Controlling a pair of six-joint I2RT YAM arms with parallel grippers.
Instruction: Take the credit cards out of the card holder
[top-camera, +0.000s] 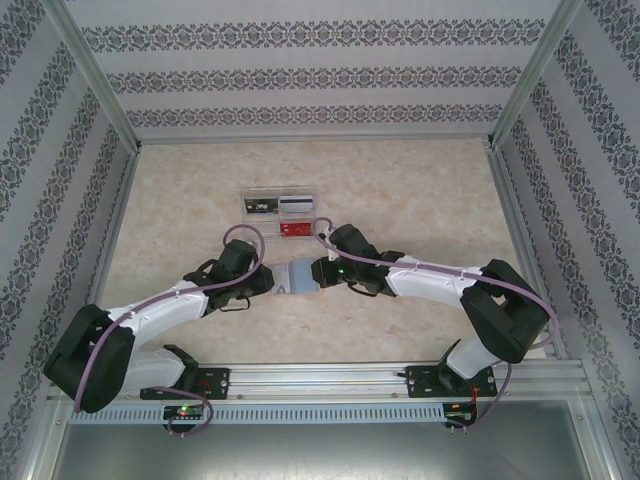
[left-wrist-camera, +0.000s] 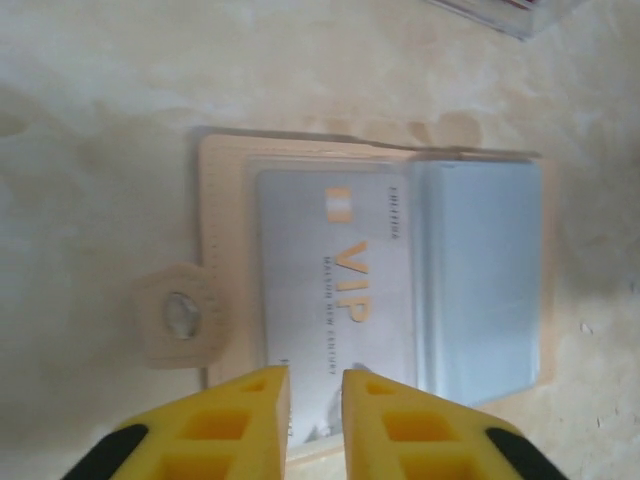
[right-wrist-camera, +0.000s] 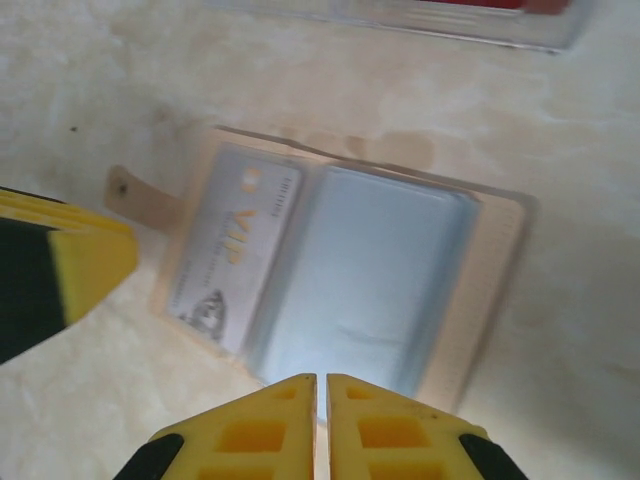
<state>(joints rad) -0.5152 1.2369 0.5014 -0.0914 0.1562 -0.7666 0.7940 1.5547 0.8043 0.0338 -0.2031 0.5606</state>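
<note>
Card holder (left-wrist-camera: 225, 250) lies open and flat, face up, on the desk (top-camera: 420, 190), mid-way between the two arms and just in front of the clear tray (top-camera: 280, 213). Only the VIP card is still in its pocket, the other cards already out in the clear tray: pale grey VIP card (left-wrist-camera: 340, 230) on the snap tab (left-wrist-camera: 180, 315) side, empty blue-grey clear sleeves beside it.

Likely reason for the layout: spread open, the pockets are exposed from above, and with one arm at each end, one can pin the sleeve while the other drags a card out.

Left gripper (left-wrist-camera: 316, 410): jaws nearly together with a slim gap, tips over the near edge at the VIP card. Nothing visibly pinched. Can't tell if they press down.

Right gripper (right-wrist-camera: 322, 410): jaws closed to a hairline slit, empty, tips at the holder's edge by the blue-grey sleeves. Contact unclear.

Orientation: in the left wrist view the card's long axis runs straight away from the jaws, with the card and sleeves side by side across the frame and the tab sticking out sideways. In the right wrist view the holder sits at a slant, its long sides angled down and right.
</note>
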